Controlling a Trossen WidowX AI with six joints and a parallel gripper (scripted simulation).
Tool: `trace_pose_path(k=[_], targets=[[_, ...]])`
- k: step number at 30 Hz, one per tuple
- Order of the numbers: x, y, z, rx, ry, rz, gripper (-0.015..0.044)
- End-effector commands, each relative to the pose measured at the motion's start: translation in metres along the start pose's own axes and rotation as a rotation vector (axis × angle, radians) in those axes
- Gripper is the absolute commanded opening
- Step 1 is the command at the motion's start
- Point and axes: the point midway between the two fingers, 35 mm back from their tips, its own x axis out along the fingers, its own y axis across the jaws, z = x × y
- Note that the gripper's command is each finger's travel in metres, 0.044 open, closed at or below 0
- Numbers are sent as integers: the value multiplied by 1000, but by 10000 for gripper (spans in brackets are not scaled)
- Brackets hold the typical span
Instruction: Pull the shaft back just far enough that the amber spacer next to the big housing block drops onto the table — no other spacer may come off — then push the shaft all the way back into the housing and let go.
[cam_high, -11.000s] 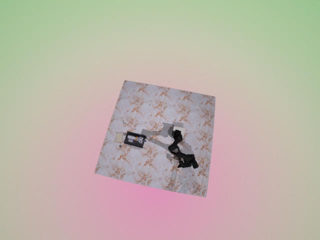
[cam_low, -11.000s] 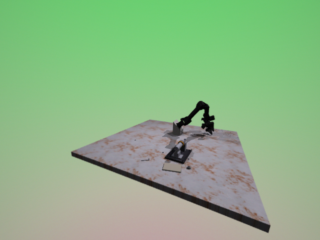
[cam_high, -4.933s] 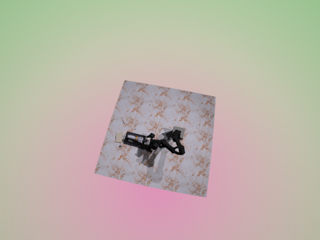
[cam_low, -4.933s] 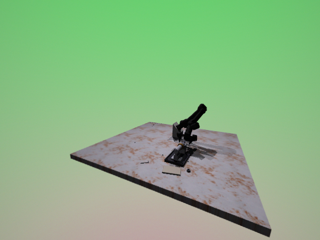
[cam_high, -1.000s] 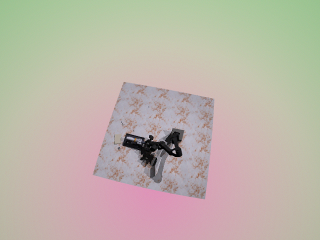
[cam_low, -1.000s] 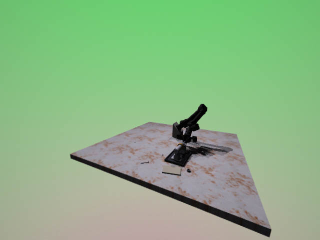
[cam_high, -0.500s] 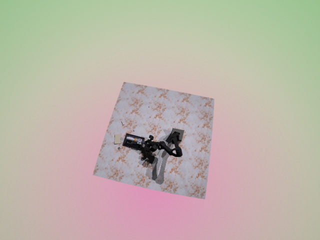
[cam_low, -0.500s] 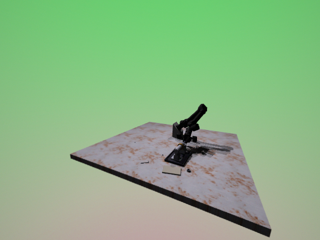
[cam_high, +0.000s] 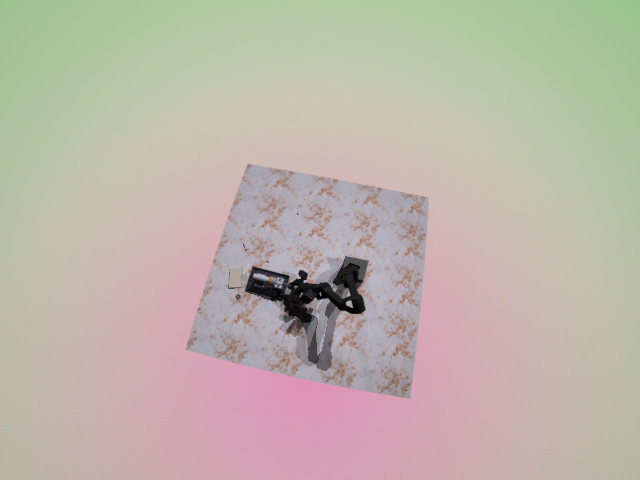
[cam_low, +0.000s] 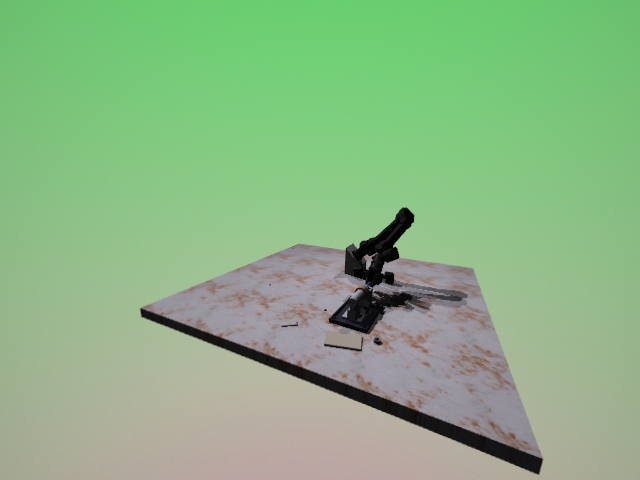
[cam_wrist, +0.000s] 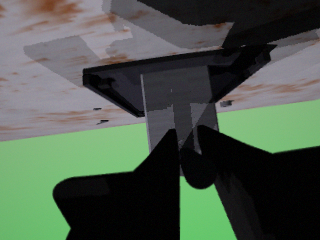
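Observation:
The fixture stands on a dark base plate (cam_high: 254, 287) (cam_low: 345, 320) (cam_wrist: 112, 82) at the table's left side. A silver housing block (cam_high: 260, 279) (cam_low: 357, 296) lies on it, with an amber spacer (cam_high: 271, 280) (cam_low: 365, 290) on the shaft right beside it. Further small spacers (cam_high: 279, 282) follow toward my gripper. My gripper (cam_high: 290, 284) (cam_low: 370, 283) (cam_wrist: 186, 133) is at the shaft's free end and is shut on the shaft's dark end knob (cam_wrist: 198, 172). In the wrist view a grey upright support (cam_wrist: 167, 107) rises behind the fingers; the spacers are hidden there.
A beige card (cam_high: 235, 277) (cam_low: 343, 341) lies just beyond the fixture's far end, with a small dark ring (cam_high: 237, 296) (cam_low: 377, 340) beside it. A thin dark stick (cam_low: 289, 324) lies to one side. The arm's base (cam_high: 353, 270) (cam_low: 353, 262) stands behind the gripper.

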Motion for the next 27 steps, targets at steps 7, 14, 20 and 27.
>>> trace_pose_path(k=[7,14,20,27], targets=[[-1,0,1,4,0,1,0],[-2,0,1,4,0,1,0],[-2,0,1,4,0,1,0],[-3,0,2,4,0,1,0]])
